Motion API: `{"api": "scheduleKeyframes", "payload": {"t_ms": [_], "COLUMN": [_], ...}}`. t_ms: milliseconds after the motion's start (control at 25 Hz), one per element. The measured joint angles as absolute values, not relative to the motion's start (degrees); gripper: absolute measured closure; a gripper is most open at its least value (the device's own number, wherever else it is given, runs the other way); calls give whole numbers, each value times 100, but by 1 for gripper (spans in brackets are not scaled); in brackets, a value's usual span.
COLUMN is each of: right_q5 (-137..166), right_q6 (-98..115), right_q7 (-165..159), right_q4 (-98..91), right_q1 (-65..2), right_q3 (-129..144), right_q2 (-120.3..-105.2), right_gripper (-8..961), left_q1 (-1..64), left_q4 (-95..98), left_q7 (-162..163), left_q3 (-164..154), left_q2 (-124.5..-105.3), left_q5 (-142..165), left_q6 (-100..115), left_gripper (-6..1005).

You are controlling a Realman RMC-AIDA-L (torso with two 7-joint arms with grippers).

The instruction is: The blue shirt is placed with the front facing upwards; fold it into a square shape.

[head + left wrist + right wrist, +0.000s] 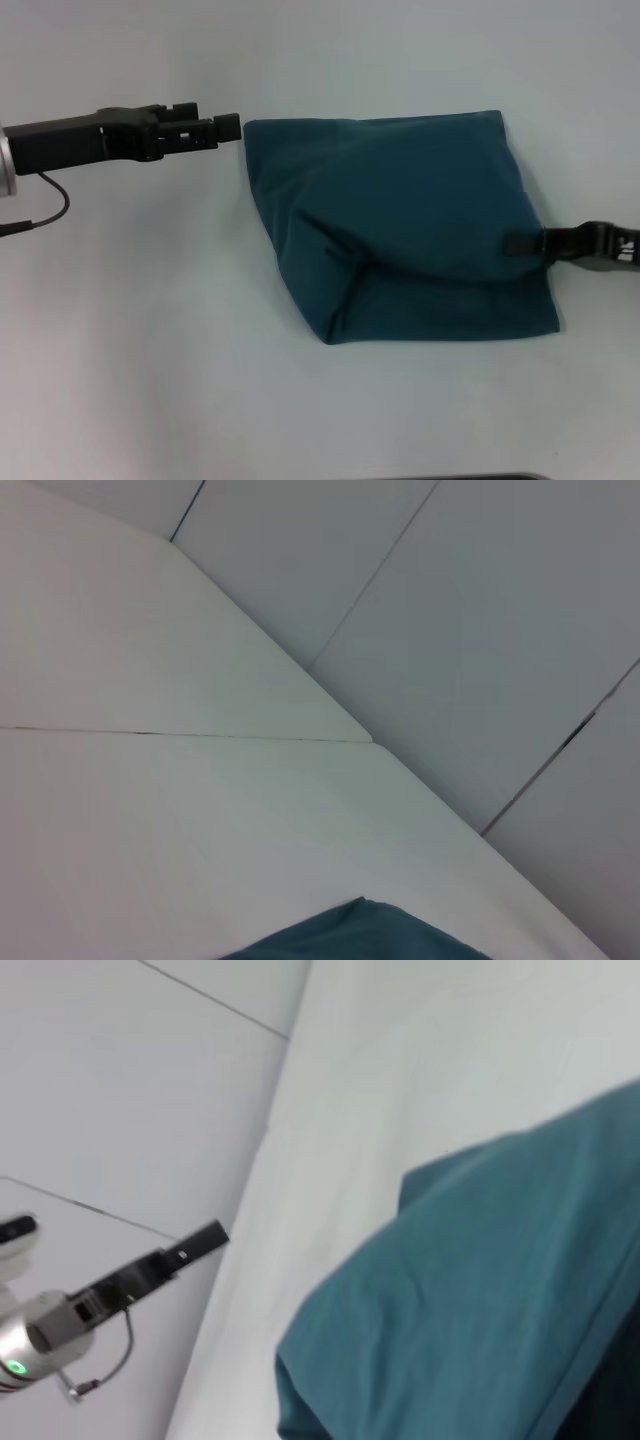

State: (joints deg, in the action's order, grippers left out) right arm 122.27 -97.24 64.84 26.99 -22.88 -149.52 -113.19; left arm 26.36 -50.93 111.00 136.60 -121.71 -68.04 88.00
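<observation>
The blue shirt [400,225] lies folded into a rough four-sided bundle in the middle of the white table, with no letters or collar showing. My left gripper [228,126] hovers just beside its far left corner, close to the cloth. My right gripper [518,243] reaches in from the right, its tip lying over the shirt's right edge. The left wrist view catches only a corner of the shirt [360,935]. In the right wrist view the shirt [480,1310] fills the near part, with the left gripper [205,1238] farther off.
The white table [150,350] spreads on all sides of the shirt. A thin black cable [55,205] hangs under the left arm. A dark edge [460,477] shows at the bottom of the head view.
</observation>
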Motion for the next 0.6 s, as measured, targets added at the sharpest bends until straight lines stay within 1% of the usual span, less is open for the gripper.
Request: {"api": "scheduleKeyframes", "payload": {"t_ms": [160, 320, 600], "right_q5": [12150, 12145, 12170], "right_q6": [-9926, -10086, -10195], "right_q7": [6486, 6483, 6427], "right_q4": [2833, 3024, 3105], "right_q1": [-2261, -2213, -2170], "right_q3": [-15049, -15086, -15090], "right_q2": [-11218, -11164, -11026], "right_gripper": [922, 921, 920], "left_q1": [2636, 2636, 2661], "left_q4": [-5087, -5087, -4950], "left_q7": [11131, 11146, 11157], "left_q3": [13669, 13674, 13802], "left_q2": [-12175, -12200, -12228], "left_q5": [-6803, -6804, -6809], "left_q6": [8798, 8796, 8788], "left_gripper": [35, 35, 36]}}
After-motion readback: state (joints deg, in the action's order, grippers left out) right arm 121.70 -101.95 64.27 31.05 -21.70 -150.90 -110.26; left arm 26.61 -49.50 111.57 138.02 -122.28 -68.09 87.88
